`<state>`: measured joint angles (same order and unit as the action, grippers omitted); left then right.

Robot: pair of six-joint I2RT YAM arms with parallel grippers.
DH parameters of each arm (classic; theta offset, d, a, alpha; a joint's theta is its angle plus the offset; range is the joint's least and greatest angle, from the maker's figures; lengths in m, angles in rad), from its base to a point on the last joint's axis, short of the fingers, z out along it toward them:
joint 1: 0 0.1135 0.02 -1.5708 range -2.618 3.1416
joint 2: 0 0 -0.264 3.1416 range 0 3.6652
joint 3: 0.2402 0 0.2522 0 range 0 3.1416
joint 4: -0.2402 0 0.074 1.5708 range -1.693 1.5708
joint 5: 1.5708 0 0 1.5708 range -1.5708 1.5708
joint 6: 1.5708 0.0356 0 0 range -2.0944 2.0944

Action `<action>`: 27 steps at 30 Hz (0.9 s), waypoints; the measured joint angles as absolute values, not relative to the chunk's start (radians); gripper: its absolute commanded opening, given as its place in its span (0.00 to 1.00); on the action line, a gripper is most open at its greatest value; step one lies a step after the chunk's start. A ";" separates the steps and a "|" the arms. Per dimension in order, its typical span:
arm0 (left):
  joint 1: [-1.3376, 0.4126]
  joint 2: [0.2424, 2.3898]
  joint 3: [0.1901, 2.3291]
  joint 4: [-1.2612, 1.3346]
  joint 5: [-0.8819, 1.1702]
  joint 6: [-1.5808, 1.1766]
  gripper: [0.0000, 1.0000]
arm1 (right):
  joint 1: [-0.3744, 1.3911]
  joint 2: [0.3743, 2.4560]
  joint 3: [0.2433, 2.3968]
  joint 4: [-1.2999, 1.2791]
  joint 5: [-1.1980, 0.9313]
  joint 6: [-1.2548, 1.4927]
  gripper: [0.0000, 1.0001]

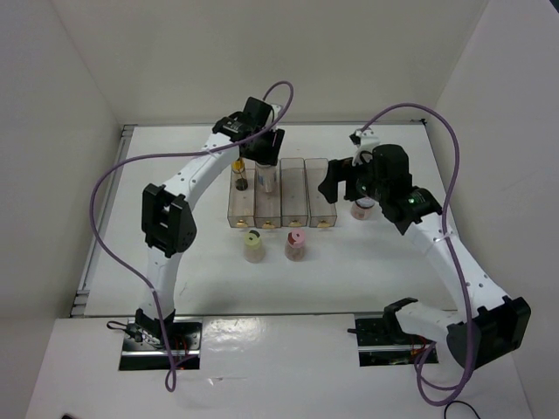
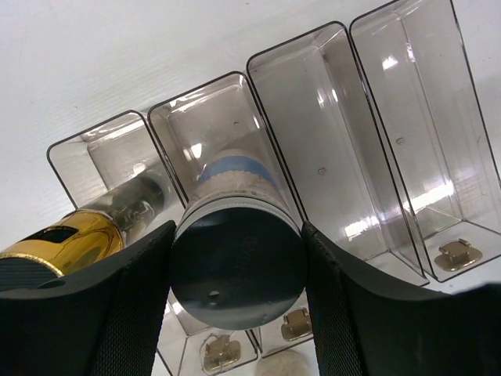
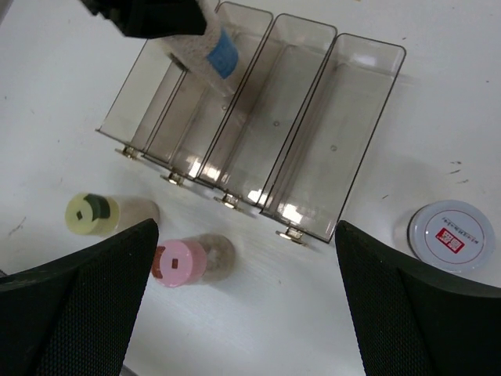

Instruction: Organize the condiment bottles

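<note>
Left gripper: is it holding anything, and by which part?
Yes. The left gripper holds the white bottle by its grey-lidded top end, one finger on either side. The bottle's body points into the second bin from the left.

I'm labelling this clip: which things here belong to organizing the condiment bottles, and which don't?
Job: gold-banded bottle, grey-lidded bottle, yellow-lidded bottle, pink-lidded bottle, white-capped jar.
Other: four clear bins, table.

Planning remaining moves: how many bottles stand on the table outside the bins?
3: yellow-lidded bottle and pink-lidded bottle before the bins, white-capped jar to their right. None seems hidden.
</note>
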<state>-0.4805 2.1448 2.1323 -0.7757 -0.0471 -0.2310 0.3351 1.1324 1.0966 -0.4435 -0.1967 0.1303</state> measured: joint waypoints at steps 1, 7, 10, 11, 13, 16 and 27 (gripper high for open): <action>-0.480 2.150 2.132 -0.775 -0.048 -0.231 0.55 | 0.346 1.129 1.095 -0.447 -0.197 0.123 0.98; -0.480 2.173 2.132 -0.764 -0.058 -0.232 0.55 | 0.400 1.128 1.082 -0.470 -0.200 0.083 0.98; -0.480 2.188 2.135 -0.754 -0.065 -0.233 0.57 | 0.442 1.128 1.070 -0.473 -0.199 0.072 0.98; -0.480 2.196 2.141 -0.754 -0.069 -0.234 0.57 | 0.460 1.129 1.067 -0.474 -0.196 0.068 0.98; -0.480 2.215 2.152 -0.749 -0.074 -0.235 0.58 | 0.495 1.136 1.065 -0.475 -0.190 0.064 0.98; -0.480 2.234 2.169 -0.731 -0.079 -0.236 0.63 | 0.559 1.162 1.065 -0.474 -0.162 0.059 0.98; -0.493 2.237 2.179 -0.733 -0.102 -0.238 1.00 | 0.685 1.274 1.062 -0.473 -0.099 0.049 0.98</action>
